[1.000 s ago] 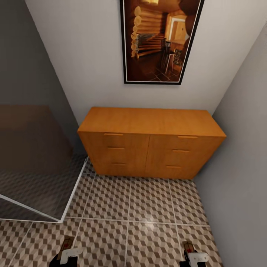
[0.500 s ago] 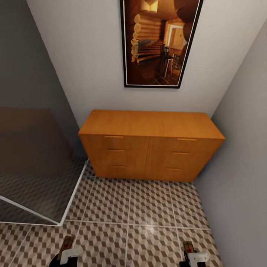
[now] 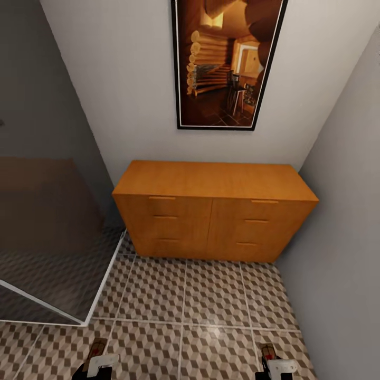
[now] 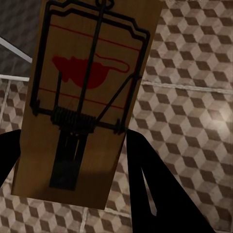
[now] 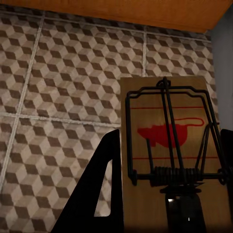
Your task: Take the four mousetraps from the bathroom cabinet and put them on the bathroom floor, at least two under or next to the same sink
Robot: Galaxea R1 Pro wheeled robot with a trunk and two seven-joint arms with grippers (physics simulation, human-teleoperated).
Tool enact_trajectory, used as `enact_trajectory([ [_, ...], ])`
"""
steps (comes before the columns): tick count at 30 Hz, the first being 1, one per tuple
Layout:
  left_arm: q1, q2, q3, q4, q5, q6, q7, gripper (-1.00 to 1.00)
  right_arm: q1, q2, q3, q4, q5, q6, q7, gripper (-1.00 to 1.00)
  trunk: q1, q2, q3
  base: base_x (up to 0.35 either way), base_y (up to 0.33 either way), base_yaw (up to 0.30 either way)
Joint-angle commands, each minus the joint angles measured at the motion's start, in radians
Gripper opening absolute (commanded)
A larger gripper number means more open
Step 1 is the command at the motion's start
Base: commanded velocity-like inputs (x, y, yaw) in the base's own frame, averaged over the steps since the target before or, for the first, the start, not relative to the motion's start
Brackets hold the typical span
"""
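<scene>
While you're parked facing the cabinet (image 3: 214, 208), both your grippers are already loaded up: the left gripper (image 3: 96, 359) is clamped on a mousetrap (image 4: 87, 97), and from the left wrist cam you can see the board sitting between the dark fingers (image 4: 155, 189) with the red mouse print and wire spring facing the camera. Same deal on the right, where the right gripper (image 3: 272, 360) is closed around a second trap (image 5: 170, 155), fingers (image 5: 99, 194) pressed on either side of the board. In the head view both traps poke out at the very bottom edge, well apart from each other, hanging over the floor (image 3: 184, 295) rather than lying on it. That cabinet stands against the back wall with all its drawer fronts shut and nothing on top. Above it hangs a framed picture (image 3: 227, 60) of a log cabin interior. Off to your left there's a glass panel (image 3: 50, 237) with a white edge, and you can see the cube-pattern tiles through it. A grey wall (image 3: 343, 211) closes in on your right, just beside the cabinet.
</scene>
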Motion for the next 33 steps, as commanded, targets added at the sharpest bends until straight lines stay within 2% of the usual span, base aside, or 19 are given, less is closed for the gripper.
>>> enact_trajectory([
  [1, -0.001, -0.001, -0.009, 0.003, -0.002, -0.002, 0.004, -1.0, 0.0, -0.001, 0.008, 0.0, -0.009, -0.003, -0.002, -1.0, 0.001, -0.002, 0.0, 0.0, 0.0, 0.0],
  [33, -0.001, -0.003, -0.009, 0.003, -0.002, 0.0, 0.004, -1.0, -0.001, 0.002, 0.01, 0.001, -0.009, -0.003, -0.002, -1.0, 0.001, -0.002, 0.052, 0.0, 0.0, 0.0],
])
